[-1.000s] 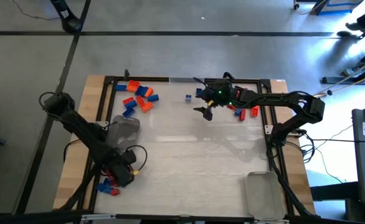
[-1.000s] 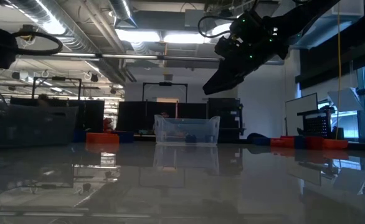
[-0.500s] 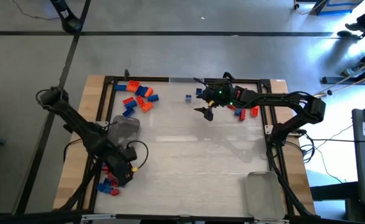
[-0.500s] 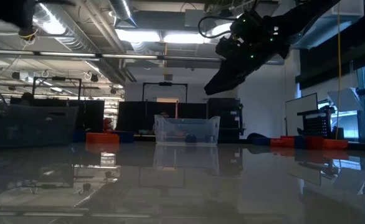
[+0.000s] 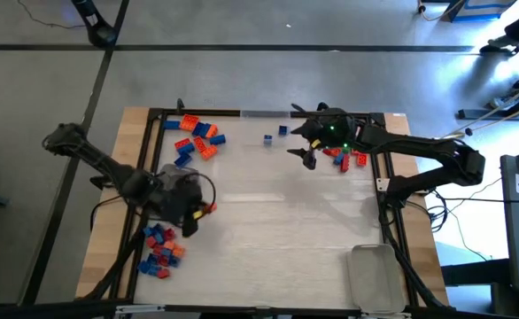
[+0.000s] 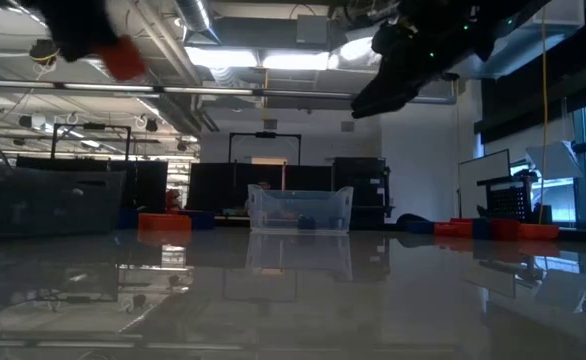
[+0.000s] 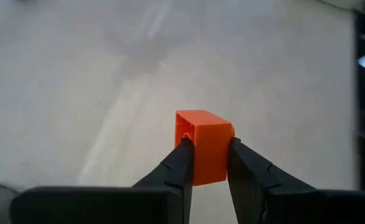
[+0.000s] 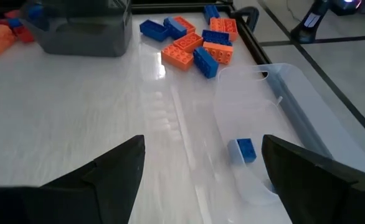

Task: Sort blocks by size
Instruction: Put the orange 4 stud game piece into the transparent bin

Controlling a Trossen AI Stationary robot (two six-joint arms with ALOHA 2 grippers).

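1. An orange block (image 7: 202,145) is clamped between the left gripper (image 7: 206,163) fingers, lifted off the table (image 5: 277,239). In the high view it sits by the left side, right next to a clear tray (image 5: 178,184).
2. Loose pile of red and blue blocks (image 5: 160,252) lies on the near-left part of the table, just nearer than that gripper.
3. Bigger orange and blue blocks (image 5: 197,139) are scattered at the far-left corner.
4. Two small blue blocks sit inside a clear tray (image 8: 294,124) along the far edge, near the middle.
5. A few red and blue blocks (image 5: 346,159) lie at far right, just beside the right arm.
6. Right gripper (image 5: 305,155) hangs above the far middle of the table, fingers spread wide with nothing between them.
7. Another clear tray (image 5: 375,276) is at the near-right corner, well apart from everything else.
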